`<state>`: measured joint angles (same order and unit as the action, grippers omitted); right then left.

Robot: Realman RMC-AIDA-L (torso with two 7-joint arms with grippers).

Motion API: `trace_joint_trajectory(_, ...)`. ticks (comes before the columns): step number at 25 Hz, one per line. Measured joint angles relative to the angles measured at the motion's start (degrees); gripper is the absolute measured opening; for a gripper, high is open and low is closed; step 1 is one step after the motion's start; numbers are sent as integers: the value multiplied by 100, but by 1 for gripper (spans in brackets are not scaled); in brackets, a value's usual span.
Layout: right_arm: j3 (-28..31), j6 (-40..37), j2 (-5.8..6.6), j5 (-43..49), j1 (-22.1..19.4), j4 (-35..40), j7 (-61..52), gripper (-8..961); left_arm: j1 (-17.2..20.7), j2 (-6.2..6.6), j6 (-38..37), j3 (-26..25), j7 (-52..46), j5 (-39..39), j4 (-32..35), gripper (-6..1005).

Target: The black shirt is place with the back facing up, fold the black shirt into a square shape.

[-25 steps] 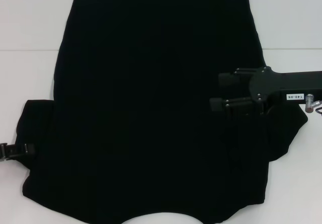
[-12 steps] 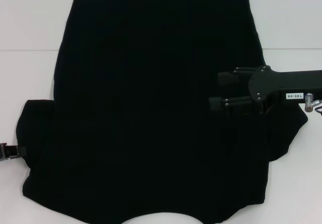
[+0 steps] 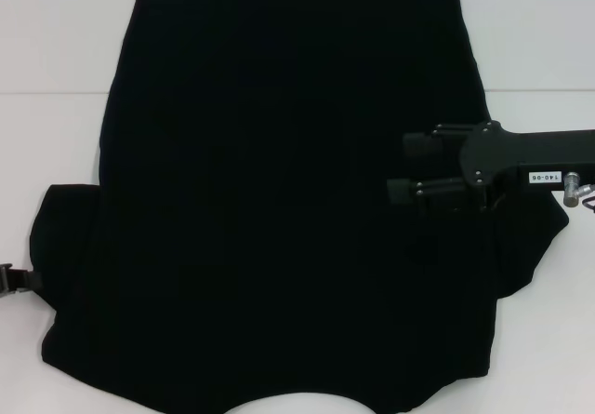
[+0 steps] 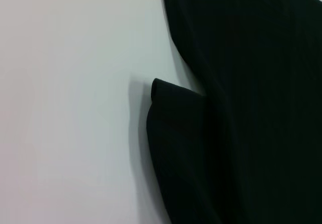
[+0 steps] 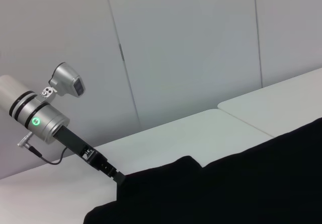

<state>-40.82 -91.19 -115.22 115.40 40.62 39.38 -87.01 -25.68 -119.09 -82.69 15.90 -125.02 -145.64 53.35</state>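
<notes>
Shirt (image 3: pixel 288 200) lies flat on the white table (image 3: pixel 56 42), plain black side up, no lettering visible. It fills most of the head view. The straight far edge is away from the robot; the curved cut-out edge is at the near side, at the bottom of the frame.

Left sleeve sticks out at the shirt's left side; right sleeve at the right side, partly under the right arm.

Right tool (image 3: pixel 402 166) hovers over the shirt's right part, near the right sleeve, pointing toward the shirt's middle. Its two fingers (image 3: pixel 423 143) are spread, with a clear gap between them and no fabric in the gap. I can't tell from the head view whether it touches the cloth.

Left tool (image 3: pixel 11 280) is at the far left edge of the head view, just beside the left sleeve's outer edge and low near the table. Only a small piece shows. Its fingers are together, and it touches the sleeve.

The right wrist view shows the left arm (image 5: pixel 40 118) angled down, with its tip at a raised corner of the shirt (image 5: pixel 241 183). The contact point is dark there too, so grip is unclear.

The left wrist view shows the sleeve corner with its edge curled over, lying on the table (image 4: pixel 65 108) beside the shirt (image 4: pixel 251 108) body.
</notes>
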Motion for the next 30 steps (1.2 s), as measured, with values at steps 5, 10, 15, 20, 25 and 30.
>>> trace_joint_trajectory(5, 56, 4, 1, 0, -2, 0, 11, 881, -15, 8, 31, -46, -2, 5, 21, -2)
trace_joint_trajectory(10, 84, 6, 8, 0, -2, 0, 12, 881, 0, 9, 156, -66, -56, 12, 44, -1)
trace_joint_trajectory(15, 118, 6, 8, 0, -9, 0, 18, 881, 36, 19, 182, -241, -34, 4, 70, -1)
trace_joint_trajectory(20, 153, 6, 16, 0, -10, 0, 7, 881, 102, 19, 178, -441, -11, 43, 146, -1)
trace_joint_trajectory(25, 183, 7, 18, 0, -11, 0, 2, 881, 146, 17, 215, -639, 51, 51, 176, -2)
trace_joint_trajectory(30, 238, 15, 18, 0, -6, 0, 0, 881, 166, 20, 226, -773, 57, 53, 193, -2)
